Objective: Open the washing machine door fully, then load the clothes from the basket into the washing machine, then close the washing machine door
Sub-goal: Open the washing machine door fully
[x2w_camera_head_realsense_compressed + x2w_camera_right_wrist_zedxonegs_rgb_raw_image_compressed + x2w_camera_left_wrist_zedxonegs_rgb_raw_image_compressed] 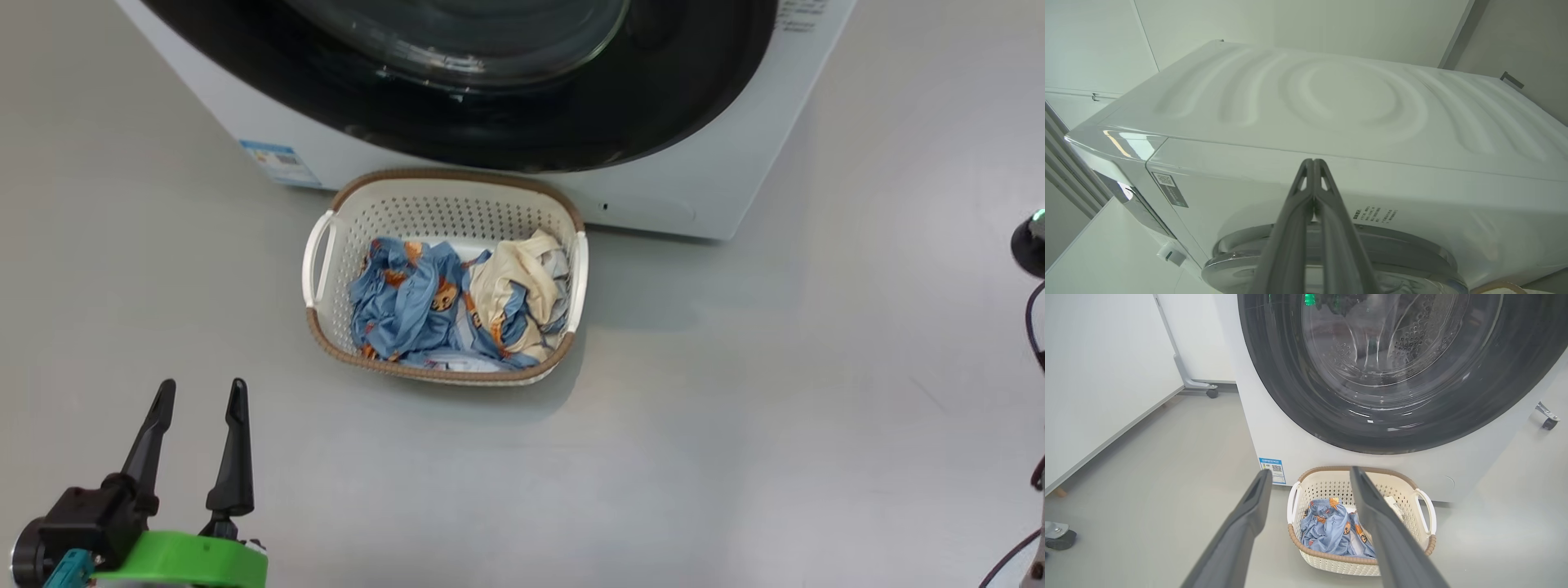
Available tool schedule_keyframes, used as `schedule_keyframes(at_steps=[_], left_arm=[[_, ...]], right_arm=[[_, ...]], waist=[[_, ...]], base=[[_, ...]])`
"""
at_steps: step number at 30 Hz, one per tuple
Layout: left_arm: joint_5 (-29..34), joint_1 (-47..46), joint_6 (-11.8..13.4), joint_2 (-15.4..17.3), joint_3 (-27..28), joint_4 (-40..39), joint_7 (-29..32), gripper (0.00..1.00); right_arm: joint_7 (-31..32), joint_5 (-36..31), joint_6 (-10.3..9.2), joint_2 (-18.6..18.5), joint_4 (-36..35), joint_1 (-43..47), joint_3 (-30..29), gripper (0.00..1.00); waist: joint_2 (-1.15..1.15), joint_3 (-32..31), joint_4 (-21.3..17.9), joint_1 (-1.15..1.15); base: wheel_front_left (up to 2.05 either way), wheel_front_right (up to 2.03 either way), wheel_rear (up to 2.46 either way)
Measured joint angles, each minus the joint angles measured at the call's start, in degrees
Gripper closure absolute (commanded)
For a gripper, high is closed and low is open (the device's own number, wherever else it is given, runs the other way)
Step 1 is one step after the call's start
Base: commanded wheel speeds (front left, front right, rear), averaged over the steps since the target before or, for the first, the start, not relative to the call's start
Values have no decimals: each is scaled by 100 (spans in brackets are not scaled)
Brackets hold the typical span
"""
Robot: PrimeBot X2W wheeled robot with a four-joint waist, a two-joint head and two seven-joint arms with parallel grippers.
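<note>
Smooth, matte pale-grey floor point(735, 457) w/ soft shadows. In the left wrist view, white wall panels point(1098, 375) stood at the left, on a metal leg w/ a small black caster point(1211, 393).

The washing machine point(702, 192), a big white box w/ glossy sheet-metal sides, stood on that floor. Its top panel point(1351, 94) was pressed w/ shallow concentric ripples. The washing machine door point(506, 135) was shut, flush w/ the front. It was a wide glossy black ring round a bulging clear glass bowl point(1392, 347), w/ the perforated steel drum point(1425, 339) visible thru it. A small blue sticker point(277, 162) sat at the machine's lower corner.

The basket point(445, 174) sat on the floor just in front of the machine, below the door. It was rounded-rectangular cream-white plastic, sides dotted w/ holes, w/ a brown woven-look rim and white loop handles point(317, 261). The clothes point(408, 302) lay crumpled inside: soft light-blue fabric w/ orange-brown cartoon prints on the left, a plain cream-yellow piece point(518, 273) on the right.

The left gripper point(202, 384) hovered over bare floor, well apart from the basket. Its two long dark tapering fingers point(234, 457) were spread wide, w/ nothing btwn them, and a bright green collar point(180, 563) ringed its base. The right gripper point(1313, 162) pointed at the machine's upper front, fingers pressed together, empty. Can't tell if the tips touched the panel.
</note>
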Motion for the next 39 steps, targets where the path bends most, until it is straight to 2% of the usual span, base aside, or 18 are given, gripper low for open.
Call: schedule_keyframes(at_steps=[4,11,23,35,39], left_arm=[[-33,-196,0,-2,-63,2,0,0],[-33,-436,0,-55,-100,64,0,0],[-53,-465,0,-154,-231,152,0,0],[-92,-580,0,-201,-287,185,0,0],[-92,-578,0,-204,-205,198,0,0]], right_arm=[[232,-94,0,-138,-5,-297,240,100],[614,-177,0,-60,32,-689,754,100],[791,-319,0,-335,166,-1176,804,100],[978,-356,4,-318,238,-1297,1043,100],[1001,-370,-2,-291,320,-1584,1172,100]], waist=[[0,283,164,0],[0,589,461,1],[0,769,770,0],[0,906,1029,0],[0,920,1066,0]], base=[[0,0,0],[0,0,0],[0,0,0],[0,0,0],[0,0,0]])
